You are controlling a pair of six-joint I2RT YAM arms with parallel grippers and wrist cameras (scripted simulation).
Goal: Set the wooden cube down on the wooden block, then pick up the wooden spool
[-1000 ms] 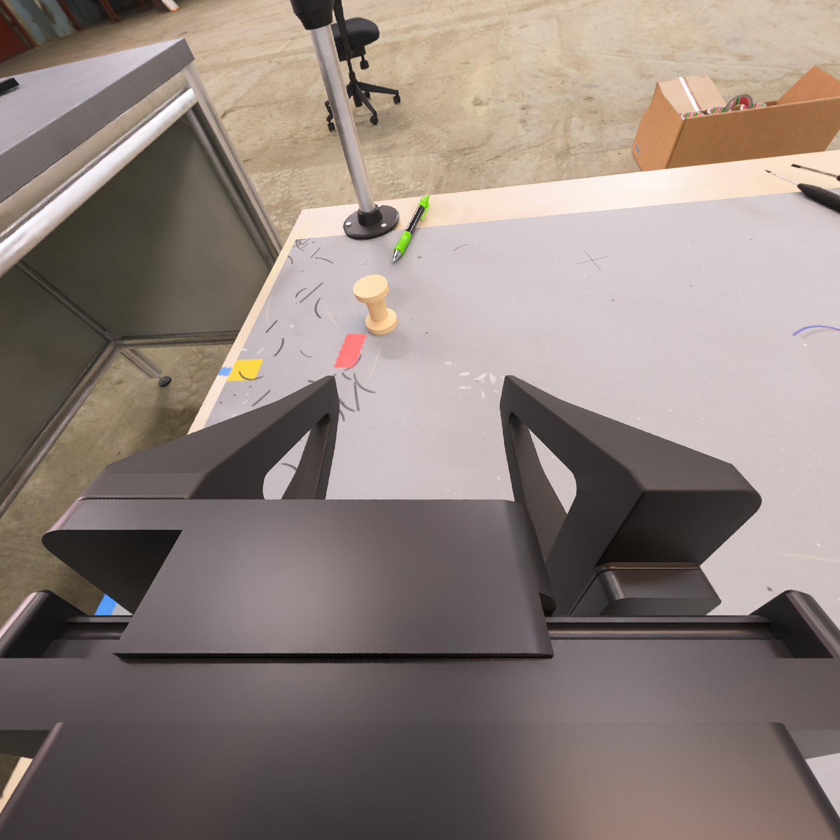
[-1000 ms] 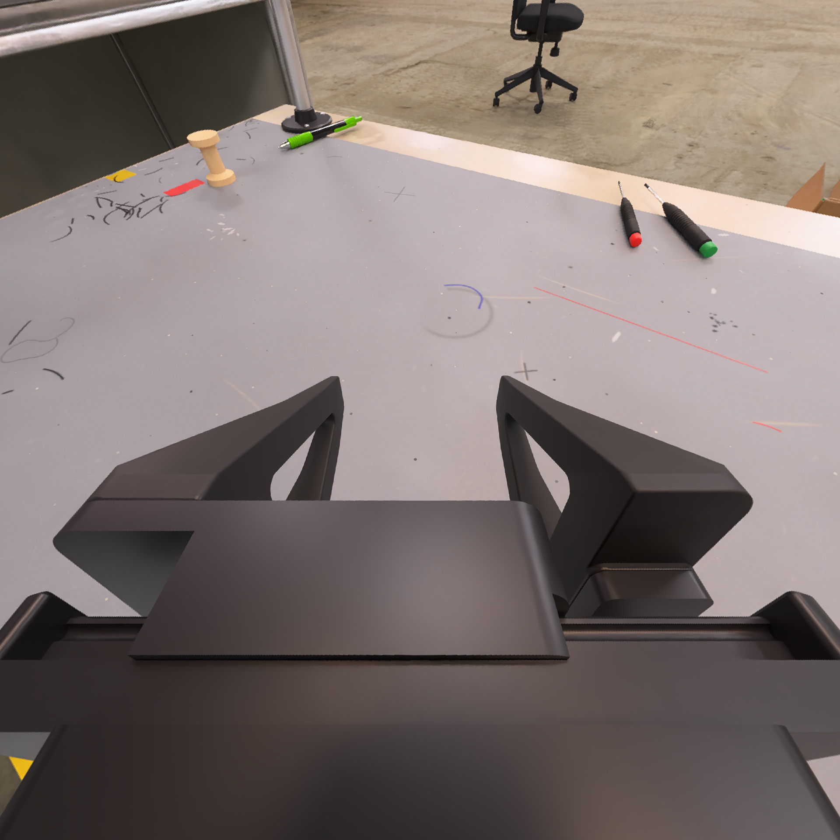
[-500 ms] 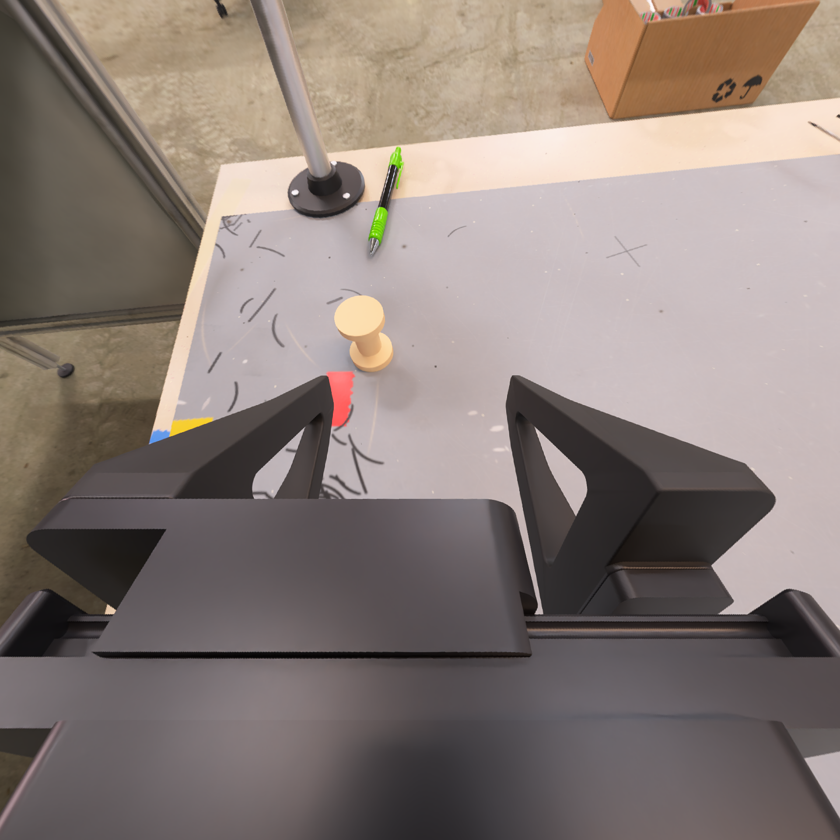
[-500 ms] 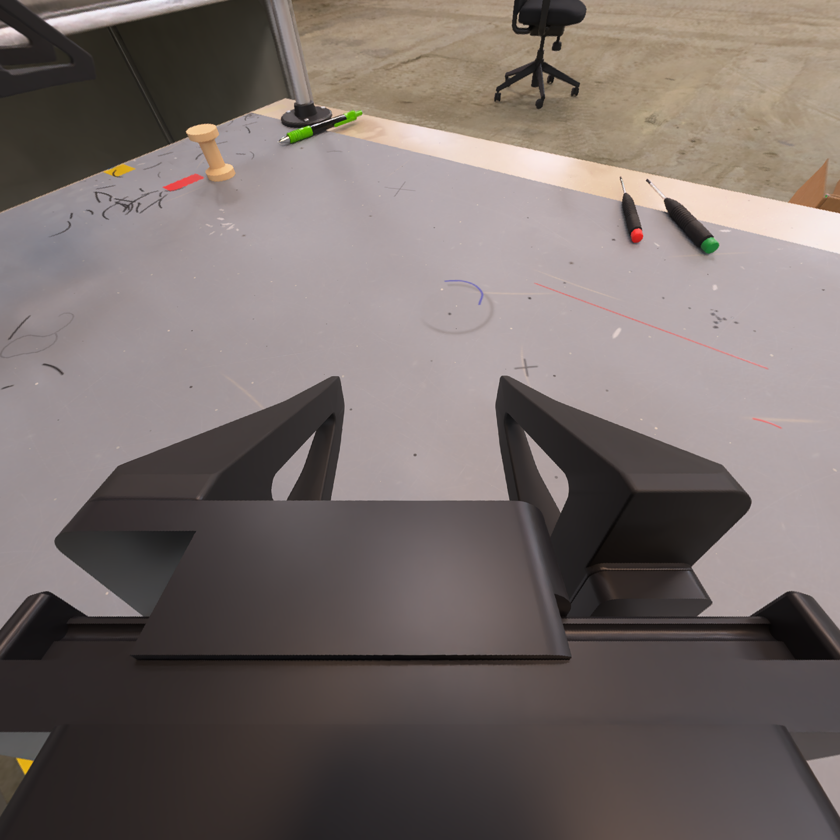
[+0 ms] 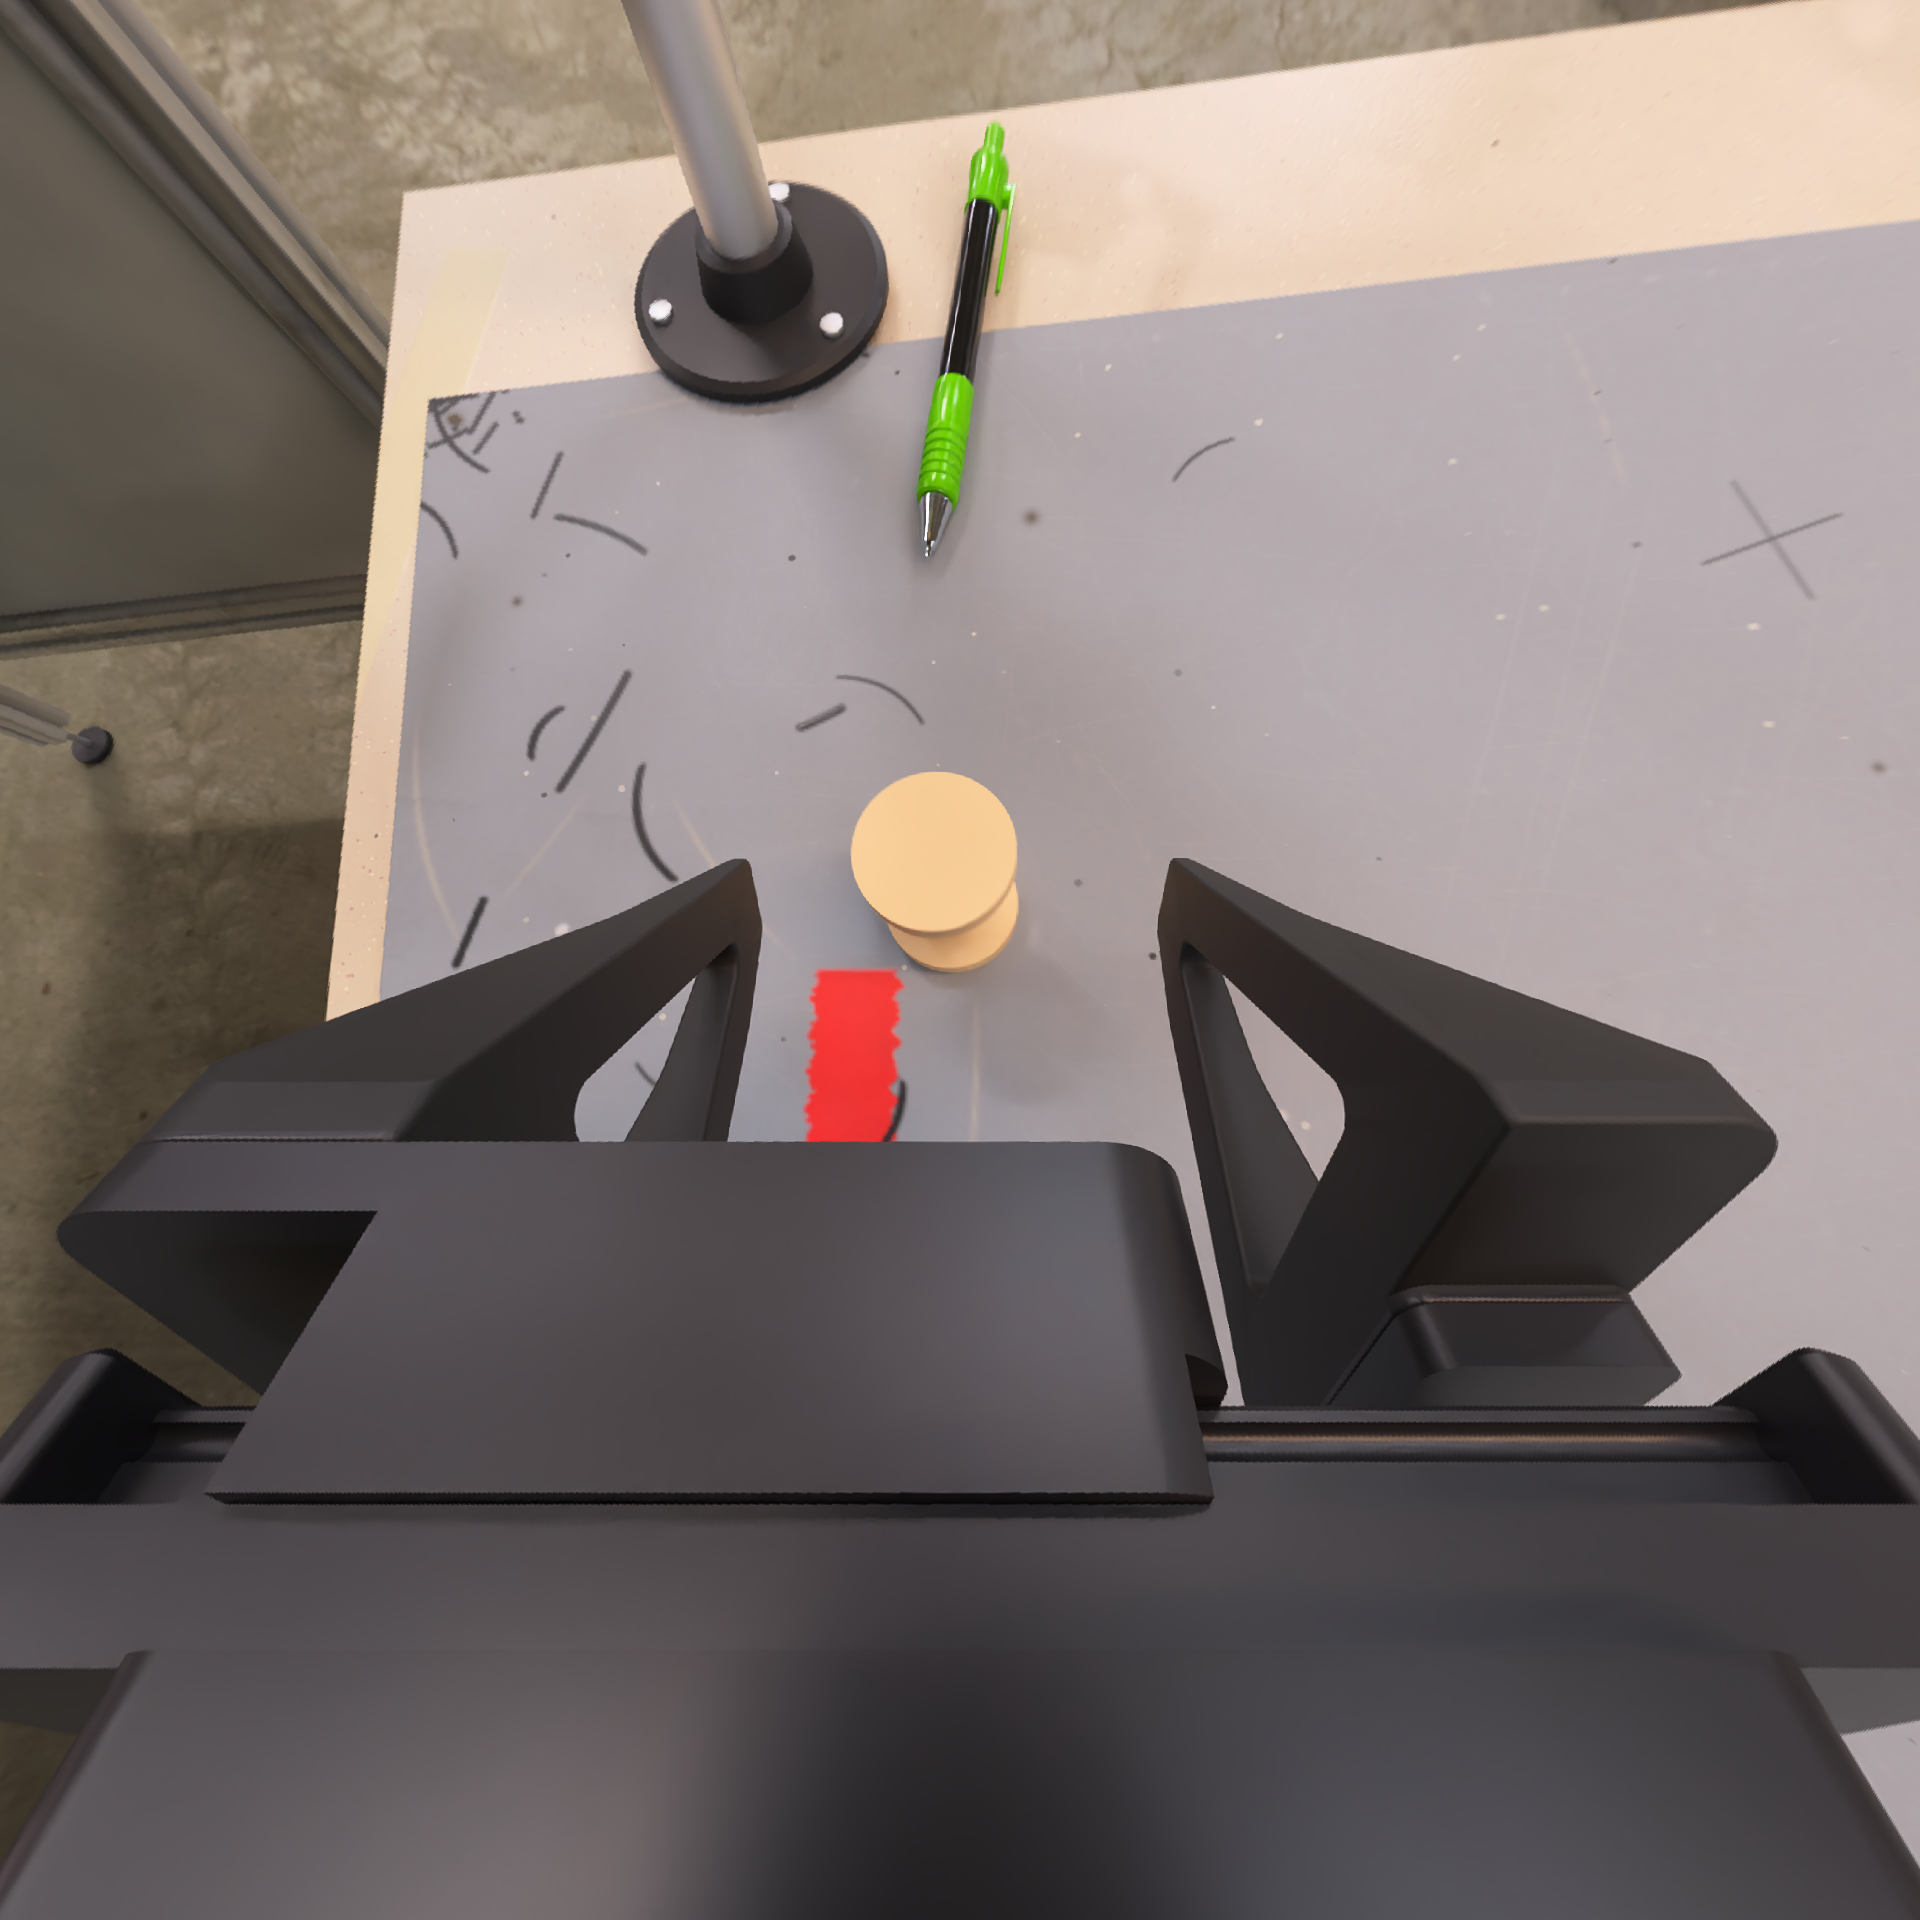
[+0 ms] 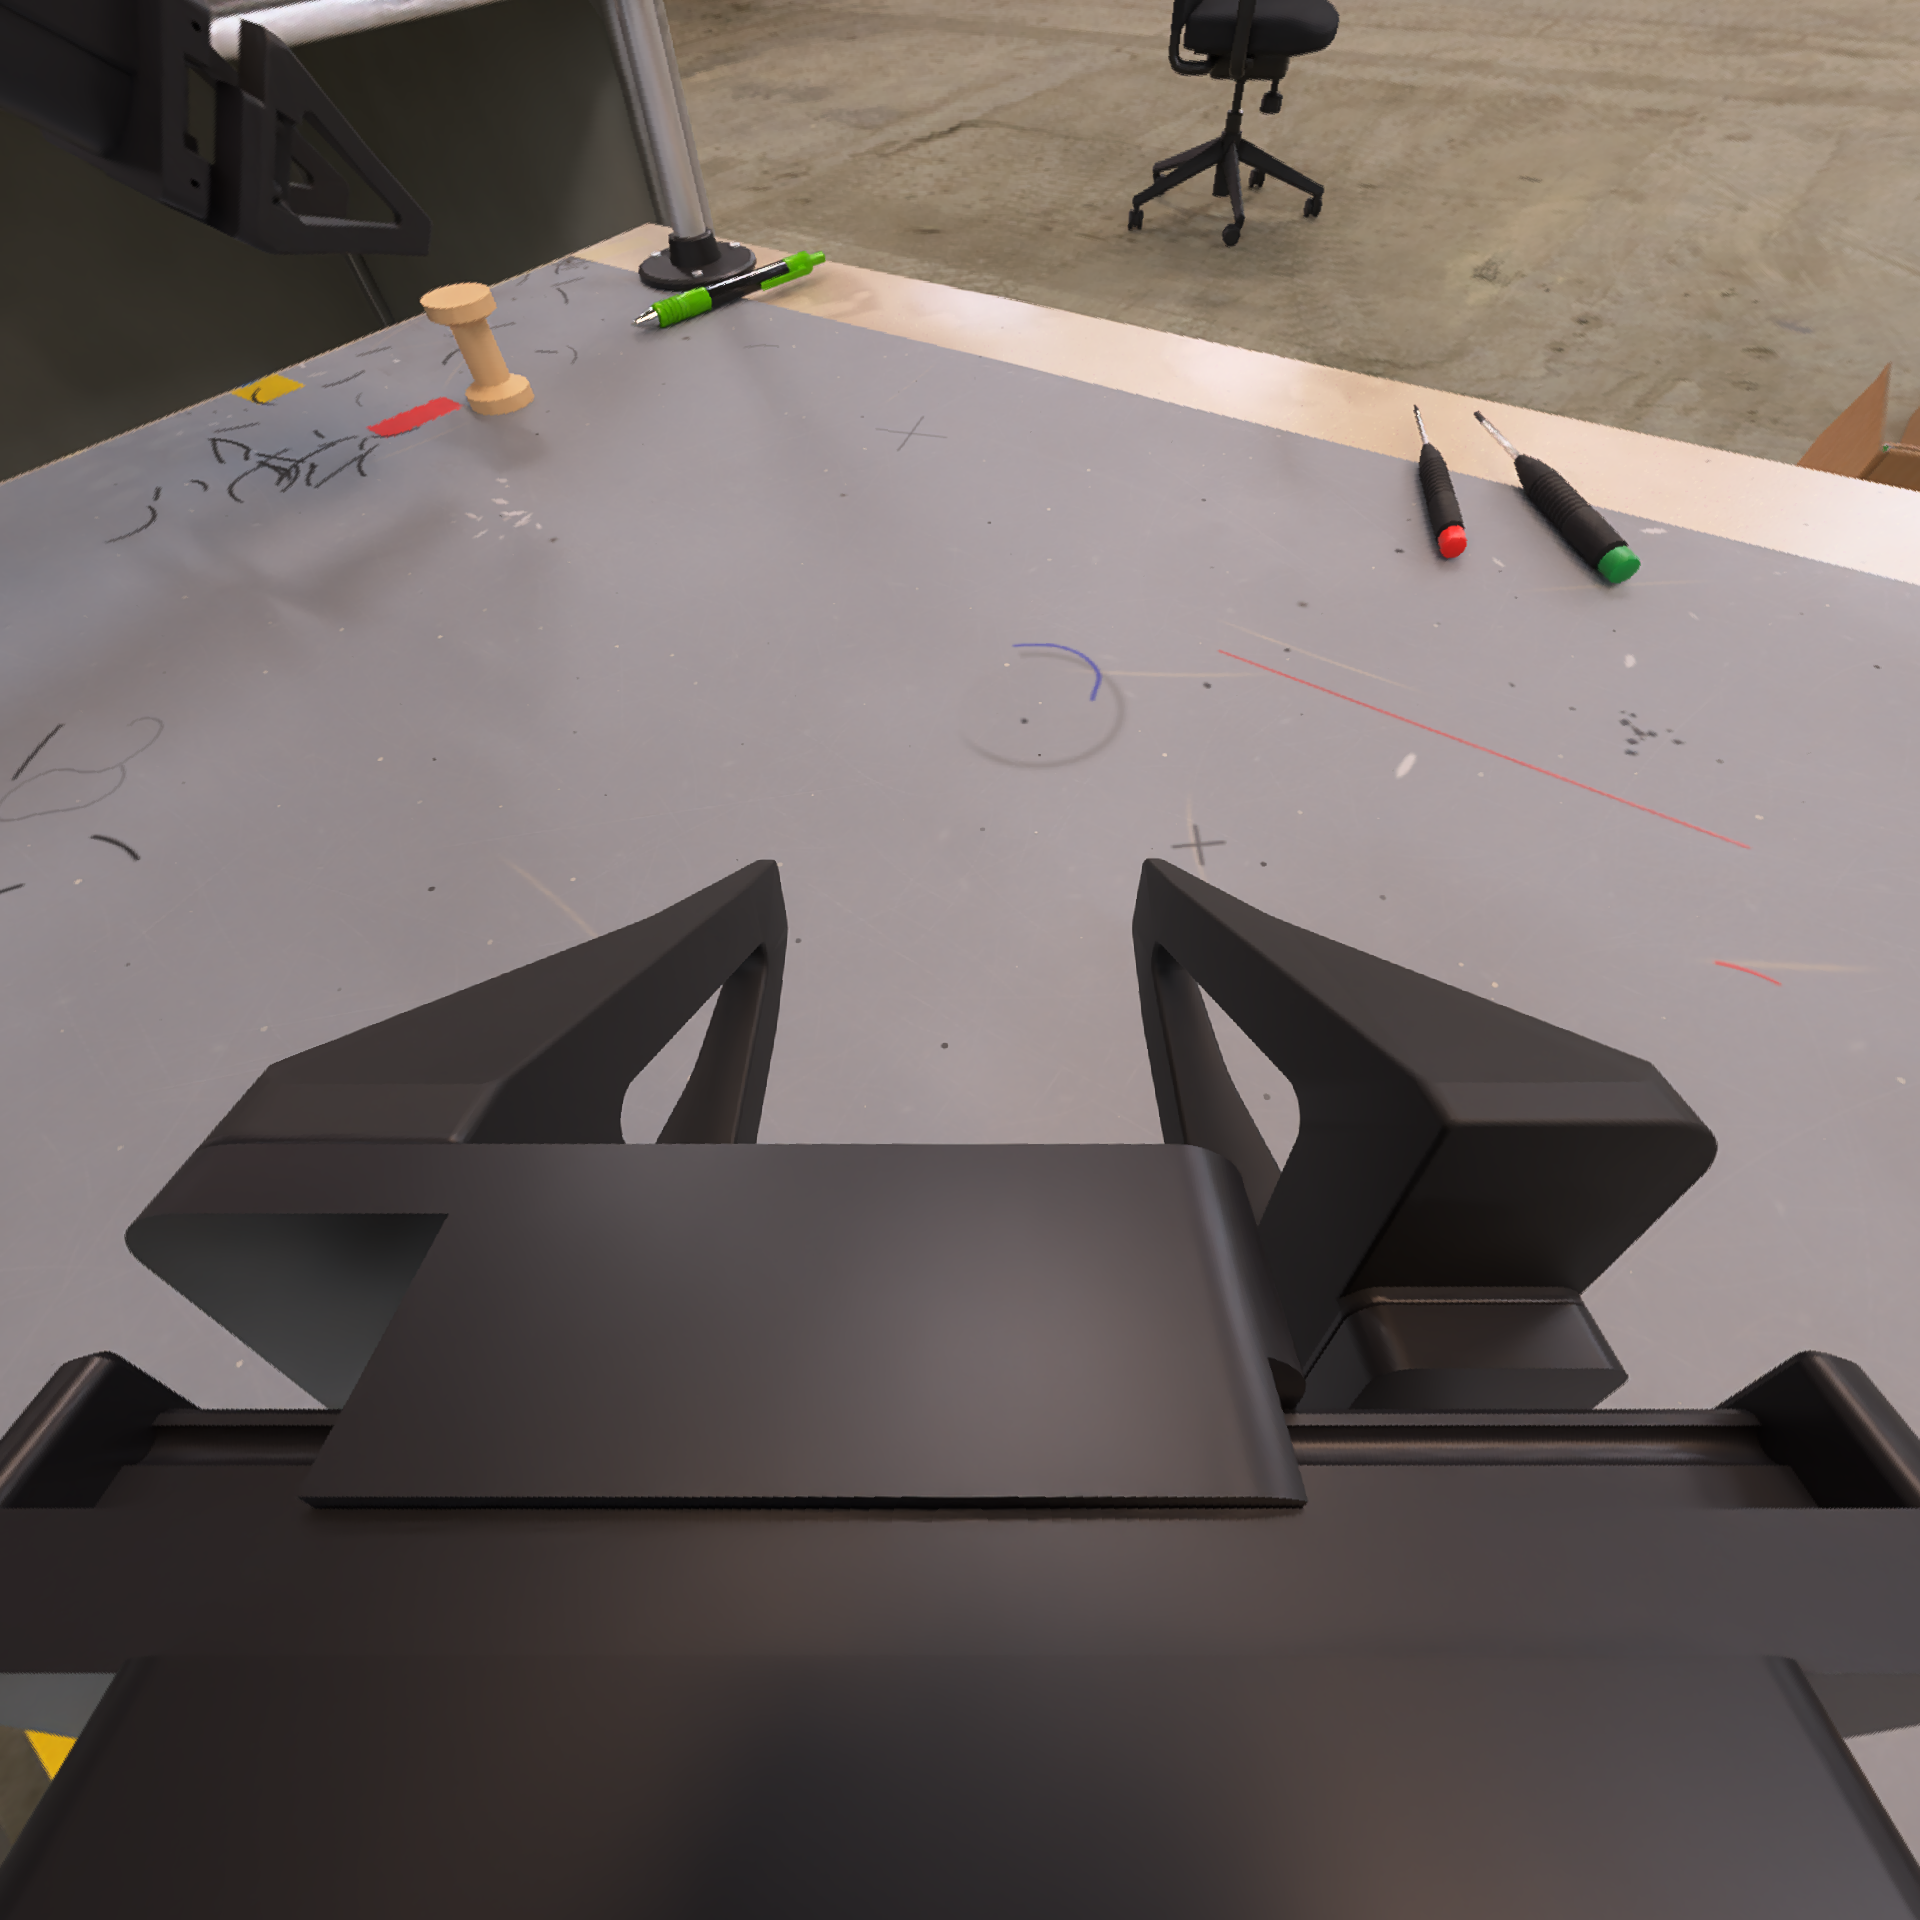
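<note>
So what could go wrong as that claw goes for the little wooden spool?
The spool stands upright on a narrow base, so a finger of the open left gripper clipping its wide top could tip it over. It sits near the table's corner, so a knocked spool might roll off. No cube or block is in sight here, so I can't tell whether the stacking was done.

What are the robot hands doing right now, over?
Left tool open above spool, not touching. Right tool open, empty. Spool upright; pen well clear.
</note>
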